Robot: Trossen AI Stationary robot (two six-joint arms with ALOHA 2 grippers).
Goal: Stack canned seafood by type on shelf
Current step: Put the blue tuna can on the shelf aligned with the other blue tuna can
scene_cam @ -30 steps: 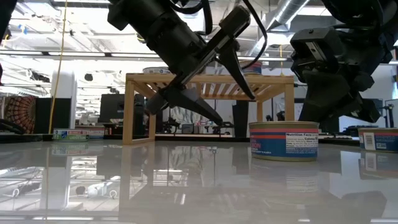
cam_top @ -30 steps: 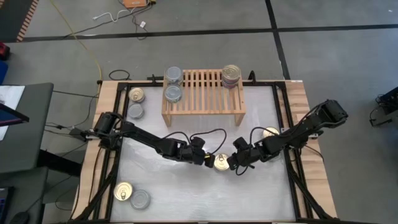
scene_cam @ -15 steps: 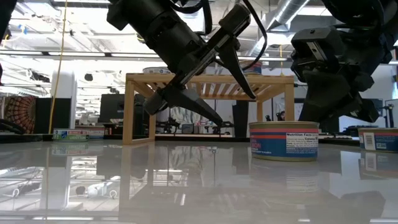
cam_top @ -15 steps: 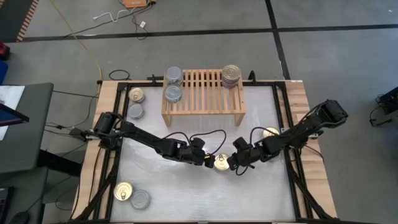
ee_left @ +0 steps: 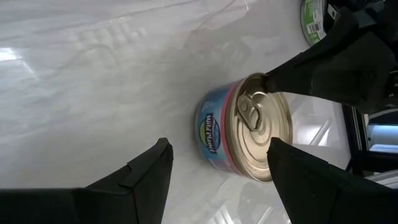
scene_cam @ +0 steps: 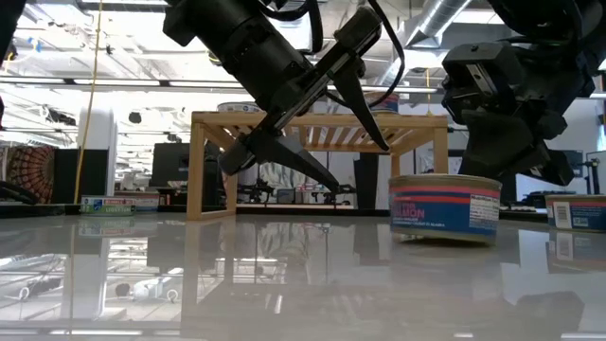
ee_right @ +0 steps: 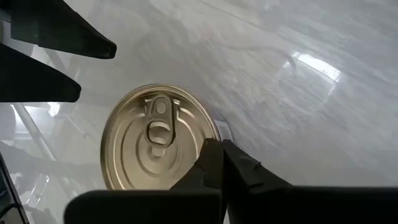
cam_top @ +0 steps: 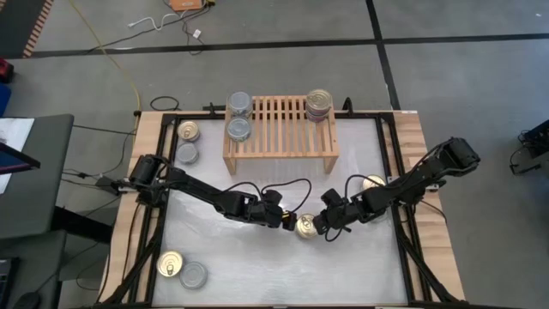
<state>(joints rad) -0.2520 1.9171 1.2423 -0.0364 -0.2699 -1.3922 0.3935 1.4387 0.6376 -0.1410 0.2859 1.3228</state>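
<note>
The worktop [cam_top: 257,266] is a pale, glossy sheet in a wooden frame, on a grey floor with cables trailing behind. I'll place the tins onto the shelf [cam_top: 280,129], which stands at the back middle of it. On the shelf's left end I see silver-topped tins [cam_top: 239,118]; on its right end a stack of tins [cam_top: 318,106]. More tins sit left of the shelf and at the corner nearest me on that side, and one to the right under the right arm.

In front of the shelf, at mid-worktop, lies the tin [cam_top: 306,226] I'm working, gold pull-tab lid up. My left gripper [ee_left: 217,174] is open, fingers either side of the tin but apart from it. My right gripper [ee_right: 216,163] is closed, its tip against the tin's rim on the far side.

I judge the tin rigid, fairly weighty for its size, and slick-walled on this shiny surface, so it will skate if nudged. Best hold: across the side wall, below the lid lip.
</note>
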